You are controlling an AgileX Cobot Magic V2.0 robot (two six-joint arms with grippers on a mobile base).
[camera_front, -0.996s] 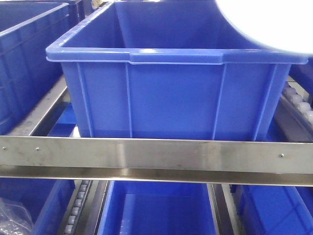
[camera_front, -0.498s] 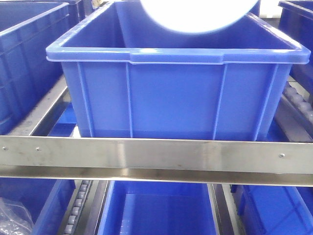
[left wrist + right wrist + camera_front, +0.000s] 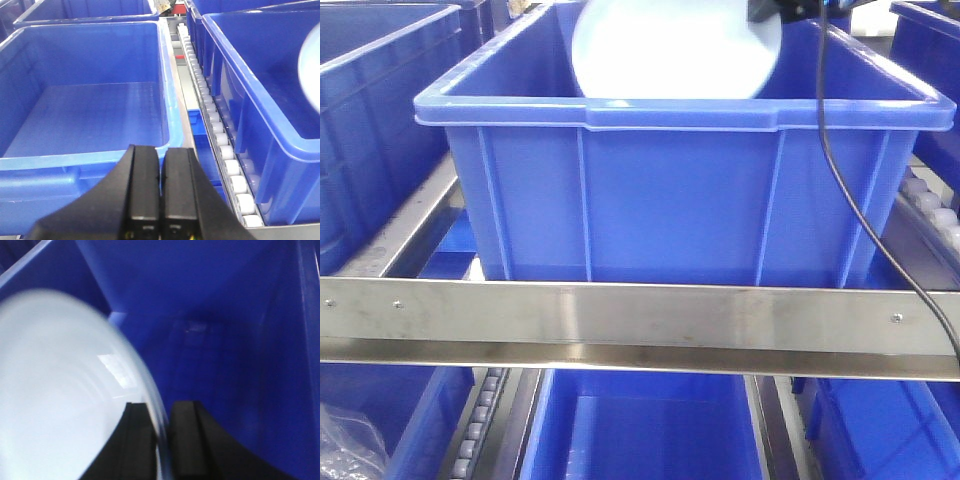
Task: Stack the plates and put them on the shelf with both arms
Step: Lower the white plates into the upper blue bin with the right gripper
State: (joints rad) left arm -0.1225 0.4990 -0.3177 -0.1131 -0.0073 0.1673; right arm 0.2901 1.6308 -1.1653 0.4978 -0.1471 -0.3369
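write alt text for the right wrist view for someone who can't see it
A round, glossy, pale blue-white plate, blurred, fills the left of the picture, its rim between the two open black fingers of the right tool. Behind it are the deep blue plastic walls of a bin's interior.

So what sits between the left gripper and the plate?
In the left wrist view, a grey roller track and the bin's near wall separate the left gripper from the plate.

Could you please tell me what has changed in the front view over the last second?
The plate moved from the upper right leftward and down into the blue bin, with the right gripper now open at its rim. A black cable appeared. The bin and shelf rail stayed put.
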